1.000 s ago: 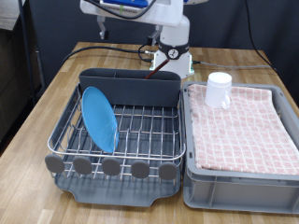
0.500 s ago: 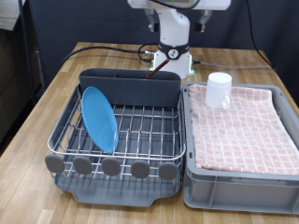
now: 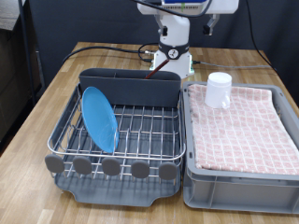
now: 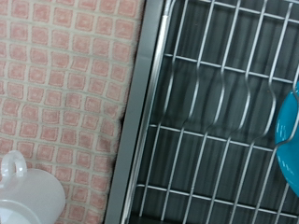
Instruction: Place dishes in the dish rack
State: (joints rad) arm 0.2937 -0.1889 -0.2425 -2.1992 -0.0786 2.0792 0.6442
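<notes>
The light-blue plate (image 3: 99,118) stands on edge in the dish rack (image 3: 117,140), at the exterior view's left side of the wire grid; its rim also shows in the wrist view (image 4: 290,140). The white cup (image 3: 219,90) stands on the pink checked cloth in the grey bin, at the far corner next to the rack; it also shows in the wrist view (image 4: 26,191). The wooden spoon's handle sticks up out of the grey utensil box. My gripper (image 3: 207,26) is high up at the exterior view's top edge, mostly cut off, above the rack's far right end. No fingers show in the wrist view.
The grey bin (image 3: 241,182) lined with pink checked cloth (image 3: 238,126) stands right of the rack. The tall grey utensil box (image 3: 129,87) runs along the rack's far side. The robot base (image 3: 174,61) and cables sit behind it on the wooden table (image 3: 37,140).
The arm has swung towards the exterior view's right and upward along the top edge. The plate, the cup and the rack have not moved.
</notes>
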